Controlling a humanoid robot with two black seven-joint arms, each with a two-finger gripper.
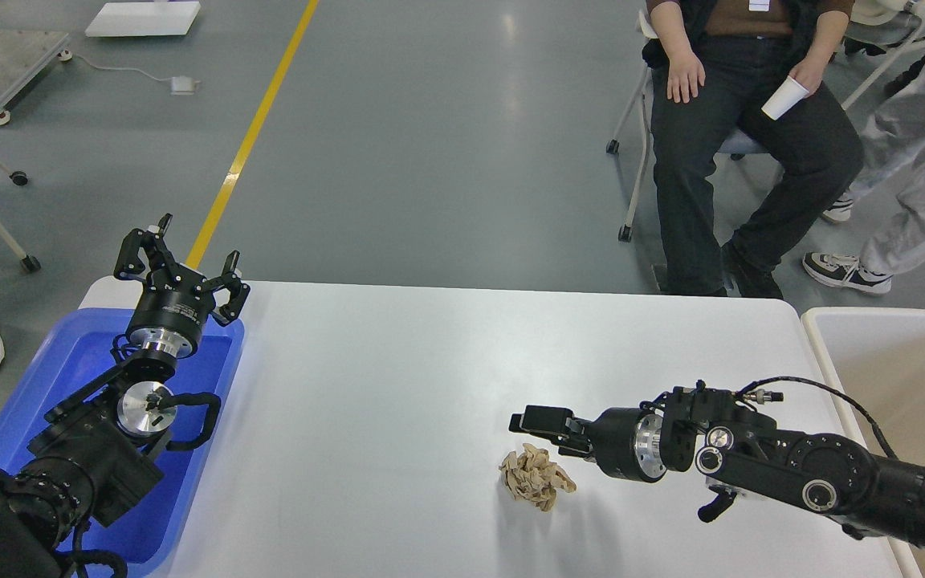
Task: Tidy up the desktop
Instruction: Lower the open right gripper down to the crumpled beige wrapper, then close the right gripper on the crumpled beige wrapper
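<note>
Where the right pincer [539,424] hovers, crumpled paper [535,477] just below.

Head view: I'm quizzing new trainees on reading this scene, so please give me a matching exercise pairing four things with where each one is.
Things:
1. crumpled paper
2. blue tray
3. beige bin
4. white cup

Places:
A. at the desktop's right end
B. on the desktop, near the right gripper
C. in a seated person's hand
D. under the left gripper, at the left end

Pairs: 1-B, 2-D, 3-A, 4-C
</note>
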